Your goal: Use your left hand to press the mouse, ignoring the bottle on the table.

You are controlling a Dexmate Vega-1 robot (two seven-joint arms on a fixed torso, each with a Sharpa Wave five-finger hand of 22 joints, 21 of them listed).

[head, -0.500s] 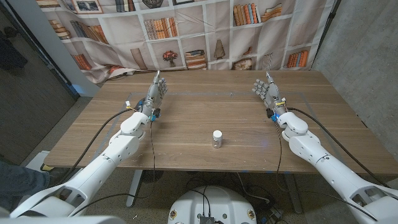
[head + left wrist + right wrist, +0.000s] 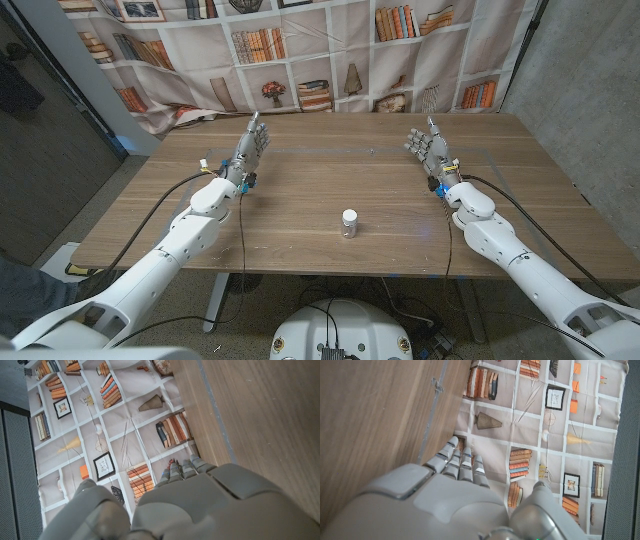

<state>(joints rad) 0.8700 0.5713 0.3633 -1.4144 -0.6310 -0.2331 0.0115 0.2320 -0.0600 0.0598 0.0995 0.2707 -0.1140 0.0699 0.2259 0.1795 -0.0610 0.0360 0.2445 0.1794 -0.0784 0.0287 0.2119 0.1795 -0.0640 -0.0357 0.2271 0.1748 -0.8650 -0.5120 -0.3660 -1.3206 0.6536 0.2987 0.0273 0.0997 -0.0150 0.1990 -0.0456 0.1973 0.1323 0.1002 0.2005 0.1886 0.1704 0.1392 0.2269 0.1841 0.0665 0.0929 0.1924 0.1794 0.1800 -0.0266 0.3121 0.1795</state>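
Observation:
My left hand (image 2: 250, 150) stands over the far left part of the wooden table (image 2: 300, 200), fingers apart and pointing away, holding nothing; its grey back (image 2: 200, 505) shows in the left wrist view. My right hand (image 2: 427, 148) mirrors it at the far right, also with nothing in it, and its back (image 2: 445, 500) shows in the right wrist view. A small white bottle (image 2: 349, 221) stands upright near the table's front middle, apart from both hands. I see no mouse on the table.
A backdrop printed with bookshelves (image 2: 300, 60) hangs behind the table's far edge. Black cables (image 2: 170, 200) run along both arms. A grey wall (image 2: 580, 70) rises to the right of the table.

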